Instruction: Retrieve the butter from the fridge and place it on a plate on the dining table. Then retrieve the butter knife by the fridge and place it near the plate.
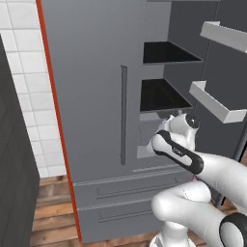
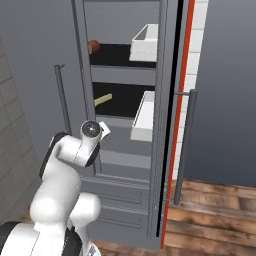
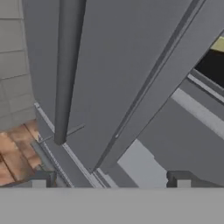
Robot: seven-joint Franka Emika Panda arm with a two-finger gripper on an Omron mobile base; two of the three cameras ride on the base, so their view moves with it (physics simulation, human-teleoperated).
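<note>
The grey fridge (image 1: pixel 91 96) stands right ahead, its left door shut and its right door swung open. On the middle shelf inside lies the butter (image 2: pixel 102 100), a small pale yellow stick; it also peeks in as a yellow corner at the upper right of the hand view (image 3: pixel 218 44). My gripper (image 3: pixel 109 180) is open, the two fingertips wide apart with nothing between them. It sits low in front of the fridge's centre seam, below the butter's shelf and short of it. The plate, the dining table and the butter knife are out of view.
The left door's long bar handle (image 3: pixel 65 74) runs close by on the gripper's left. White door bins (image 2: pixel 145 117) hang on the open right door (image 2: pixel 220 90). A red-brown round item (image 2: pixel 93 46) sits on the upper shelf. A tiled wall (image 1: pixel 14 169) flanks the fridge's left.
</note>
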